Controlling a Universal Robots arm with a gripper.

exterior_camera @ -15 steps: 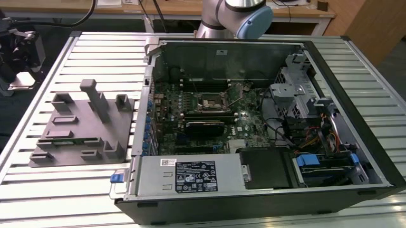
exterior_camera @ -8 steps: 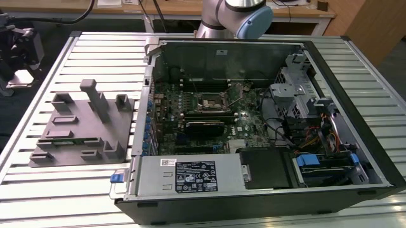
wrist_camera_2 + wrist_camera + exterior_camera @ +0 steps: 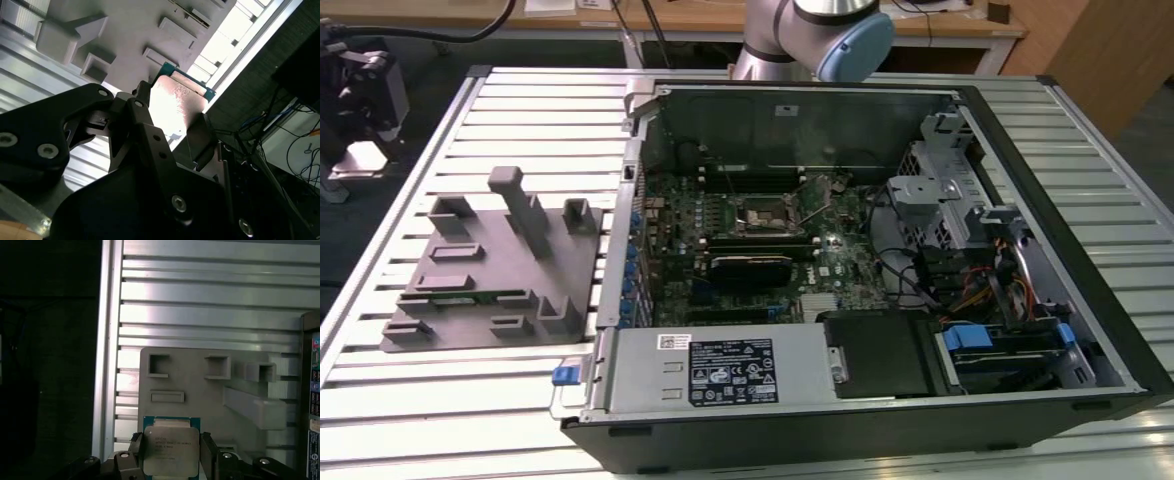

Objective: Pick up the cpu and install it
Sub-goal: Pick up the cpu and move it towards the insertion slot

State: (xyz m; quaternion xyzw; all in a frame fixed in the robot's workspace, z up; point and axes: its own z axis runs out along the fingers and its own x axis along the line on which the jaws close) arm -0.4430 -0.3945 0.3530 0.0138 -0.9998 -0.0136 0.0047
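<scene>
The cpu point(image 3: 170, 450) is a small square chip with a pale metal top and a green rim, and my gripper point(image 3: 171, 456) is shut on it. Black fingers point(image 3: 136, 447) press its two opposite sides. In the second wrist view the cpu point(image 3: 172, 107) stands out bright between the dark gripper links. In the exterior view my gripper point(image 3: 358, 150) hangs past the table's edge at the exterior view's left, well away from the open computer. The green motherboard's dark metal-framed socket point(image 3: 765, 213) lies in the middle of the case.
A large grey slotted plastic block point(image 3: 487, 265) lies on the ribbed metal table point(image 3: 520, 110), between my gripper and the computer case point(image 3: 1067, 250). The case holds a power supply point(image 3: 720, 365), drive cages and cables. Dark floor lies beyond the table edge point(image 3: 105, 365).
</scene>
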